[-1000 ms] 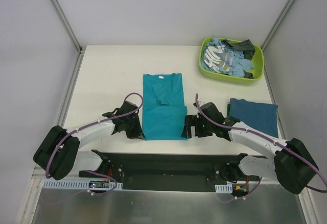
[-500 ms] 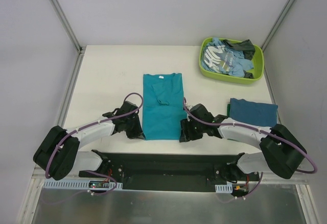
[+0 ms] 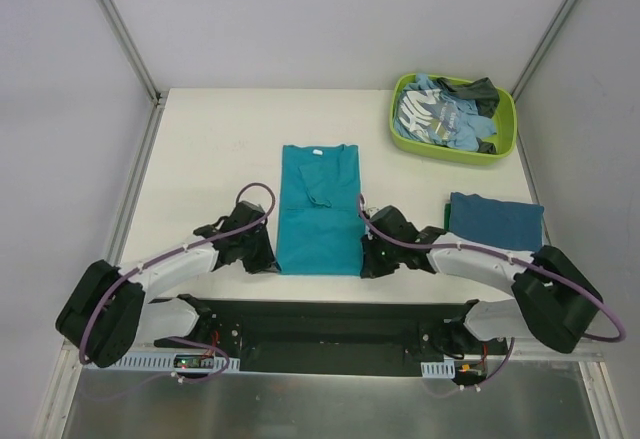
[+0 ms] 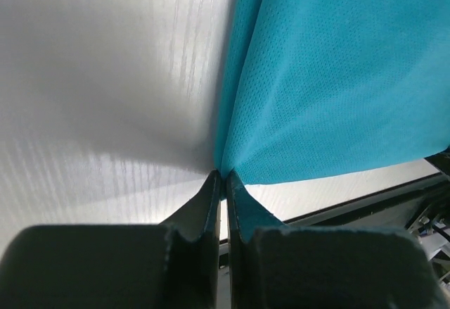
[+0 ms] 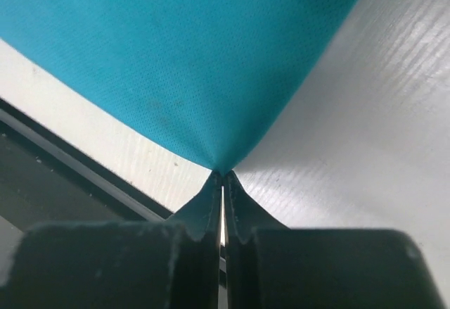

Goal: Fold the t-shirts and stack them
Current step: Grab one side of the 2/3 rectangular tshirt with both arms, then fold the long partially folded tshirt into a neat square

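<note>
A bright teal t-shirt [image 3: 318,217] lies lengthwise in the middle of the table, collar at the far end and sides folded in. My left gripper [image 3: 266,261] is shut on its near left hem corner [image 4: 222,169]. My right gripper [image 3: 367,264] is shut on the near right hem corner [image 5: 219,168]. In both wrist views the cloth [image 4: 337,77] [image 5: 176,55] fans out from the closed fingertips. A folded darker blue-teal t-shirt [image 3: 497,225] lies at the right, a green one just showing beneath it. Light blue printed t-shirts [image 3: 432,117] and a dark grey one [image 3: 477,92] are heaped in the tub.
The lime-green tub [image 3: 452,149] stands at the back right corner. The table's near edge and the black base rail [image 3: 330,324] run just below both grippers. Grey walls and metal posts close in the left, back and right sides.
My right gripper moved left to the teal shirt's near right corner and shut on it. The left gripper stayed shut on the near left corner and shifted slightly.
</note>
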Motion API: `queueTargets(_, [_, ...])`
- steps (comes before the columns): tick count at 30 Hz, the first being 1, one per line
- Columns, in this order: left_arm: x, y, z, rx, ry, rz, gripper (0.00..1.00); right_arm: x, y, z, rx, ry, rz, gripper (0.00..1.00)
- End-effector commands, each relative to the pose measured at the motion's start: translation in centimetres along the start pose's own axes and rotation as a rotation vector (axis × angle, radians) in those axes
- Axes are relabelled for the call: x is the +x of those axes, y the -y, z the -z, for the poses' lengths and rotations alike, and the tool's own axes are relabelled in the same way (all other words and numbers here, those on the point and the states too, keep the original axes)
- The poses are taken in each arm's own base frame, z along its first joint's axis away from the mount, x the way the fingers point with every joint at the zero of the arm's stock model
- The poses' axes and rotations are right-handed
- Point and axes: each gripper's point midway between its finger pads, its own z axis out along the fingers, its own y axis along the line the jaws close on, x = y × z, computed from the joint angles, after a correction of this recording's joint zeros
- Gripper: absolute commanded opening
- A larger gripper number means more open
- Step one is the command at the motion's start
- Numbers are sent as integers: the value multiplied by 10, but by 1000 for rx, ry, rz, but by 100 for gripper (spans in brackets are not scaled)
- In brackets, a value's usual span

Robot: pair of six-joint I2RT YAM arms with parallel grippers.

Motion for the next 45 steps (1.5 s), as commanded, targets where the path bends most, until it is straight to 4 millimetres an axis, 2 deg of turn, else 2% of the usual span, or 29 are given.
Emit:
queueTargets(1, [4, -2, 16, 37, 40, -22, 0, -6, -17, 31, -77, 62, 72, 1])
queueTargets(6, [7, 23, 53, 211, 103, -70, 0, 5, -60, 77, -321, 57, 146, 1])
queueTargets(10, [5, 25, 88, 270, 209, -86, 0, 15, -88, 117, -482, 56, 190, 1])
queueTargets(13, [2, 28, 113, 315, 291, -97, 0, 17, -103, 143, -575, 89, 215, 0])
queueTargets(15, [2, 36, 129, 375, 326, -112, 0, 17, -109, 155, -610, 114, 223, 1])
queueTargets(18, [-2, 46, 150, 434, 383, -130, 0, 13, -111, 164, -619, 153, 214, 1])
queueTargets(23, [-22, 53, 166, 399, 465, -142, 0, 2, -103, 161, -567, 204, 183, 1])
queueTargets(25, [-31, 54, 166, 367, 482, -133, 0, -3, -97, 157, -542, 214, 165, 0])
queueTargets(32, [-57, 61, 152, 269, 496, -121, 0, -26, -60, 139, -421, 282, 56, 0])
queueTargets(40, [-100, 75, 143, 197, 593, -114, 0, -50, -27, 120, -353, 313, -42, 0])
queueTargets(45, [-125, 80, 127, 99, 600, -129, 0, -70, -8, 113, -293, 349, -92, 0])
